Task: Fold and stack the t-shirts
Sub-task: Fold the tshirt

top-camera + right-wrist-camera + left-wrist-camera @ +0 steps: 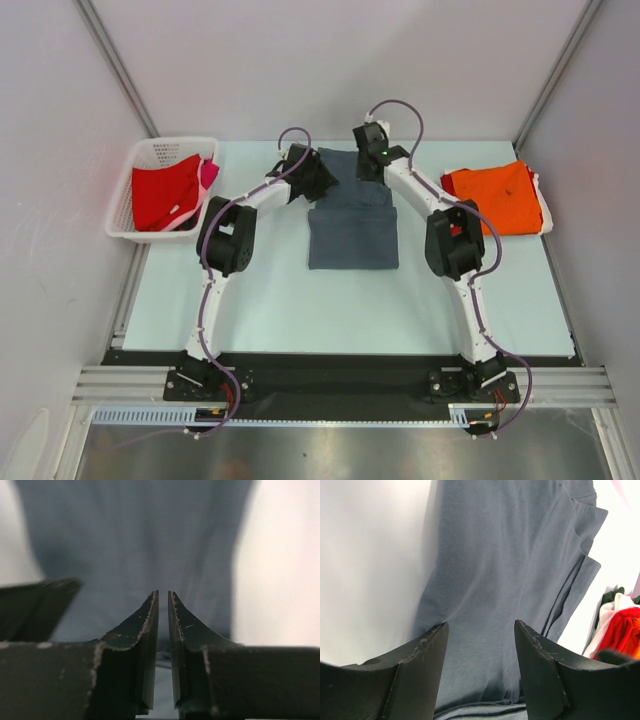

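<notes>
1 slate-grey t-shirt (352,240) beneath left gripper (480,624) and right gripper (162,594)

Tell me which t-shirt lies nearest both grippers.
The slate-grey t-shirt, at mid-table; the orange t-shirt lies far right, the red t-shirt in the white basket.

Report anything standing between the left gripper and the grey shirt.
Nothing visible does. The left gripper hangs with its jaws open just above the grey shirt, and only bare cloth shows in the gap between its fingers.

White arms (207,300), black joints (227,237), black hands (480,625) (163,596) (purple cables (400,103) trailing).
</notes>
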Robot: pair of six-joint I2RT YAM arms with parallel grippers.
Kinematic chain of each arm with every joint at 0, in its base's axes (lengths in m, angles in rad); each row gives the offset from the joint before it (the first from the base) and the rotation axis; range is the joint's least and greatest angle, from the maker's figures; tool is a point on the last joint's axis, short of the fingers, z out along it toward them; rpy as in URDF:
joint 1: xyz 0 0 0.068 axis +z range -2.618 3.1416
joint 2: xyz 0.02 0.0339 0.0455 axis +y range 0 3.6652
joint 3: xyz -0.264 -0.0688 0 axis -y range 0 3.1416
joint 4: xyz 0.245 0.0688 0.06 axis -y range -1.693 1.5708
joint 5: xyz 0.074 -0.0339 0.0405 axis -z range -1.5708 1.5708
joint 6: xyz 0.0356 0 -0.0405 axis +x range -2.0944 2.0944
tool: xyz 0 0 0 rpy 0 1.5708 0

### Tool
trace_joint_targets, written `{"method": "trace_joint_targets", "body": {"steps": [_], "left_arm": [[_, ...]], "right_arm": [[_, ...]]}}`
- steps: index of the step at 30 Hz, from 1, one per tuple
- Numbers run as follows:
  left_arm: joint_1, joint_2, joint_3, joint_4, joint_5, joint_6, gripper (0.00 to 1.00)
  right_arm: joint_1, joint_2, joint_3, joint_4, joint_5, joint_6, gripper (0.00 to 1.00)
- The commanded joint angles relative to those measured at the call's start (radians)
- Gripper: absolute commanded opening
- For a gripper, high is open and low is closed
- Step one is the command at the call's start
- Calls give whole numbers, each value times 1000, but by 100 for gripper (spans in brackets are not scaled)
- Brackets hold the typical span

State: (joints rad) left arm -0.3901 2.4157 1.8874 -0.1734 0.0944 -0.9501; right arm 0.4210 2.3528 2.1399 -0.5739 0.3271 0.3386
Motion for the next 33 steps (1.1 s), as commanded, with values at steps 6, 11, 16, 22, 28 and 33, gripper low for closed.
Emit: {"method": "trace_joint_targets", "body": {"steps": [6,11,16,22,28,33], "left_arm": [[27,39,13,-51,-22,25,62],[33,49,10,-55,-15,-2,63],[40,62,12,-63,-15,-21,63],[49,62,10,-61,-22,-33,63],[50,62,10,-66,-28,-33,63],[50,72,30,-66,-13,-19,63]], "right_arm": [[16,97,81,16,-80,39,14],[-25,137,81,-29,-59,68,8],[-103,143,43,-78,-30,66,6],[-197,65,-86,-38,-7,66,6],[-228,39,-71,-47,15,63,10],[-196,-41,-95,2,9,54,15]]}}
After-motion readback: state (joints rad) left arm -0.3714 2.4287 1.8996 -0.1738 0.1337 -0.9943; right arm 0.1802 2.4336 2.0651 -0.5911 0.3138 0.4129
